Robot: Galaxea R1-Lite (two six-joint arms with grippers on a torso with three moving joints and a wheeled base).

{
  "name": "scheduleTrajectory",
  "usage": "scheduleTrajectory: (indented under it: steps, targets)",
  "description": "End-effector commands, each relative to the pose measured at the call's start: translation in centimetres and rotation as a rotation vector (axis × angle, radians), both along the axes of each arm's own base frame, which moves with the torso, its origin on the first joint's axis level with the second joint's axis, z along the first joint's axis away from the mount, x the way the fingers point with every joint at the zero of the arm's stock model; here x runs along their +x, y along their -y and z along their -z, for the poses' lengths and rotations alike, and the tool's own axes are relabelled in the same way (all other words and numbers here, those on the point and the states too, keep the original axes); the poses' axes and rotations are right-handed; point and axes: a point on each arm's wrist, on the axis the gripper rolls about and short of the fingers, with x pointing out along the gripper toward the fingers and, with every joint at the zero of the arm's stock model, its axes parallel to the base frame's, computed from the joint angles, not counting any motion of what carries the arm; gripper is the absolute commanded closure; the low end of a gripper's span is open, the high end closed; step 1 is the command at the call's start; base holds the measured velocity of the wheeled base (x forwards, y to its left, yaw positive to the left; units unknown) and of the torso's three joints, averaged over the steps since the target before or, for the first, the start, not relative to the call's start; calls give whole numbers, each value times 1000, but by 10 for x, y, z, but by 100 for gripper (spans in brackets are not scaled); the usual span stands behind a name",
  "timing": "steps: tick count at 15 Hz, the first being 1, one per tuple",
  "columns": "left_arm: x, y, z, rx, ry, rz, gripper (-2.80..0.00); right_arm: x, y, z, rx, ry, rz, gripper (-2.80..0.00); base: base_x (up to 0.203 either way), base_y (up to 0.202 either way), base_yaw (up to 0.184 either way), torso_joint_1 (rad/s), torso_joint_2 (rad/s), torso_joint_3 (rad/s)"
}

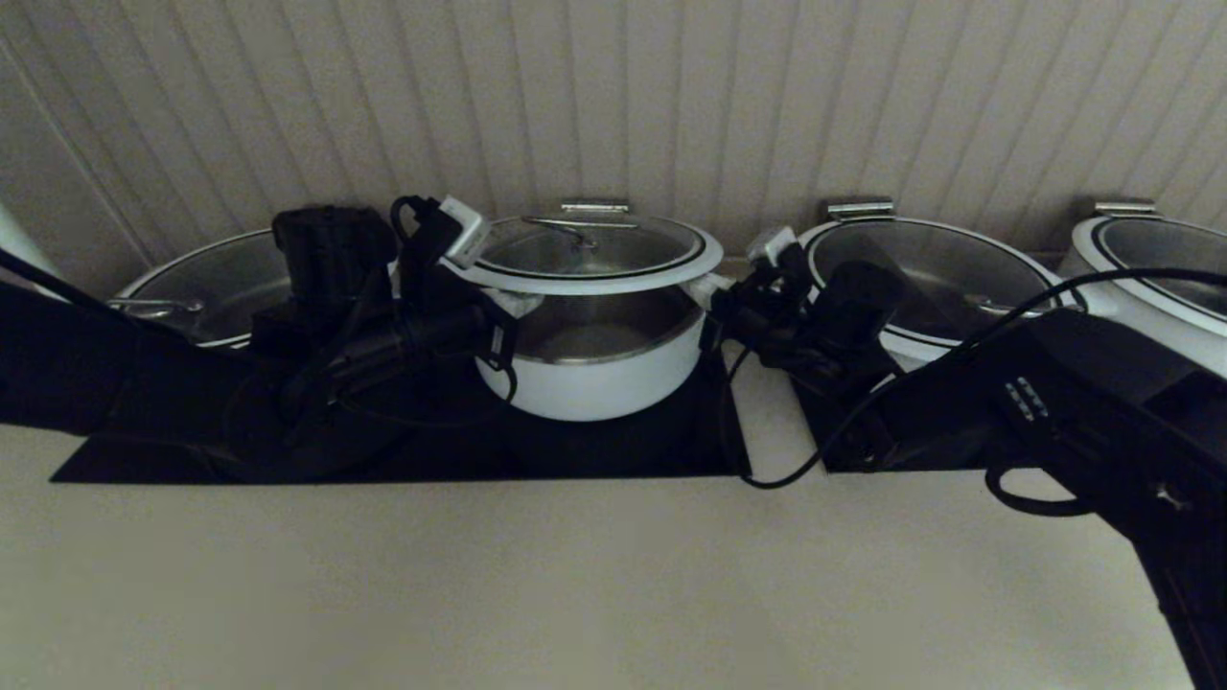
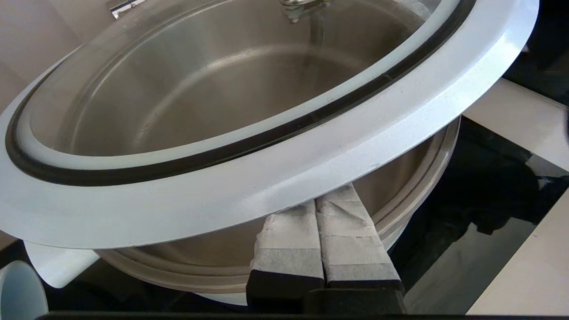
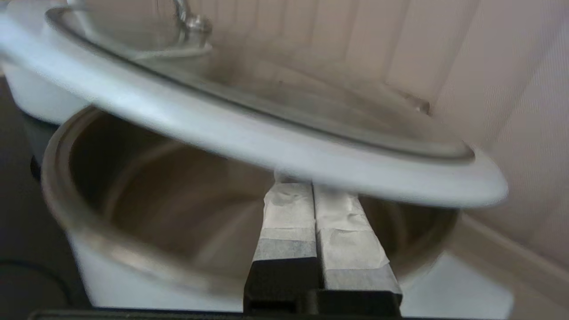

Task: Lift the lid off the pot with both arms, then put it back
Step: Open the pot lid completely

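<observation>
The lid [image 1: 590,251], glass with a white rim and a steel wire handle, is tilted, its front edge raised above the pot [image 1: 599,369], with a gap showing the steel inner bowl. My left gripper [image 1: 513,302] is shut, its fingertips tucked under the lid's left rim. My right gripper [image 1: 714,287] is shut under the right rim. In the left wrist view the lid rim [image 2: 266,178] rests on top of my shut gripper [image 2: 316,200] above the pot's rim [image 2: 426,178]. In the right wrist view the lid [image 3: 266,146] likewise lies on my shut gripper [image 3: 313,182] over the pot [image 3: 133,186].
Wider white pots with glass lids stand to the left [image 1: 206,287], right [image 1: 930,278] and far right [image 1: 1160,268]. The pots sit on black surfaces [image 1: 594,446] against a ribbed wall. A beige counter [image 1: 575,575] runs along the front.
</observation>
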Motion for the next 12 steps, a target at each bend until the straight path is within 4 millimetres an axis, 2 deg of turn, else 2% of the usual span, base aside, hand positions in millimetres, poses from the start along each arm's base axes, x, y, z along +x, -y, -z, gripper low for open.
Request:
scheduleTrajectory:
  steps: [1, 7, 12]
  targets:
    - [0, 0, -1, -1, 7, 2, 0, -10, 4, 6, -19, -30, -3, 0, 0, 0, 0, 0, 0, 0]
    - [1, 1, -1, -3, 9, 2, 0, -47, 25, 15, -61, -123, 9, 0, 0, 0, 0, 0, 0, 0]
    - [1, 1, -2, -4, 12, 2, 0, -94, 56, -5, -72, -155, 37, 0, 0, 0, 0, 0, 0, 0]
